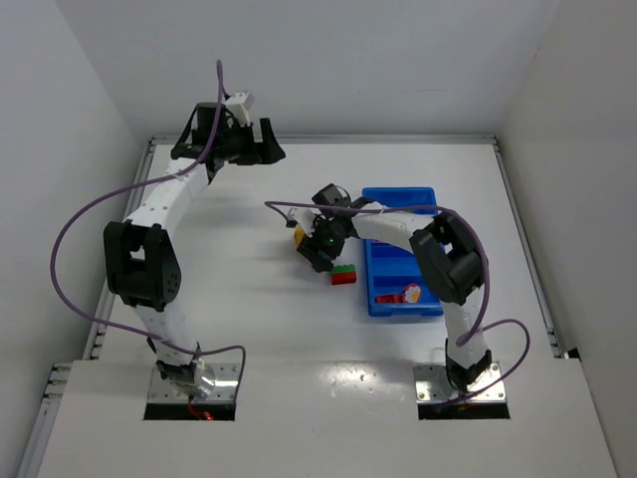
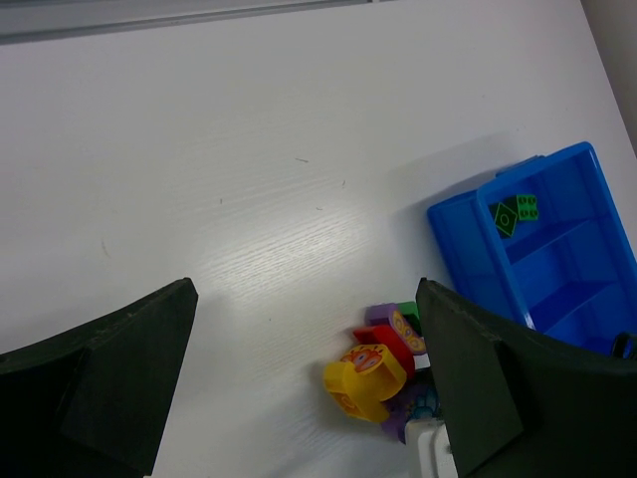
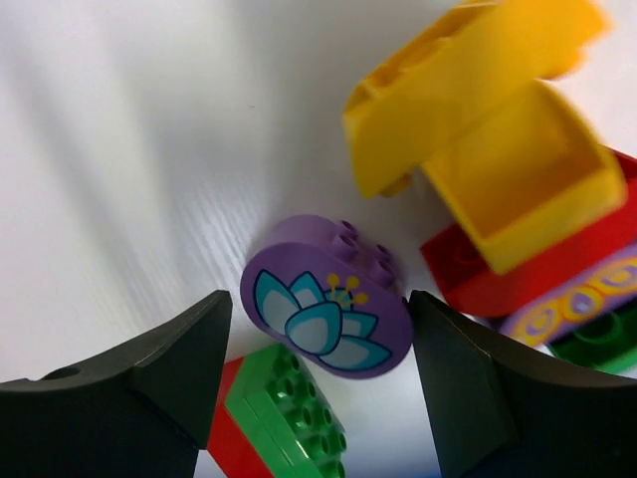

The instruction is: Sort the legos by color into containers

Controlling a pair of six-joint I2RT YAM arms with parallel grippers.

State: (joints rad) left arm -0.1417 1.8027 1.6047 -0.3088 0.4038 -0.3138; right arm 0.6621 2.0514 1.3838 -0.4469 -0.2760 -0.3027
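Right claw (image 1: 317, 249) hovers over legos (image 1: 343, 274) just beside the blue tray (image 1: 398, 194).

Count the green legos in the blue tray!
2, side by side in the tray's far end section: a dark green lego, a bright green lego. More may hide behind the left claw.

A purple brick (image 3: 326, 299), rounded and printed with a blue lotus, lies print-up on the table between the fingers of the right pincer (image 3: 317, 302). Its studs point ahead. Just ahead of the fingertips and off to one side, a yellow brick (image 3: 498, 129) lies tipped over with its hollow underside showing. It rests on a red brick (image 3: 468, 267). A green-on-red brick (image 3: 284, 423) sits back under the pincer. The blue tray (image 1: 383, 269) lies just beside the pincer on its right. Green bricks (image 2: 518, 211) lie in one end compartment and a red piece (image 1: 410, 294) in the other.
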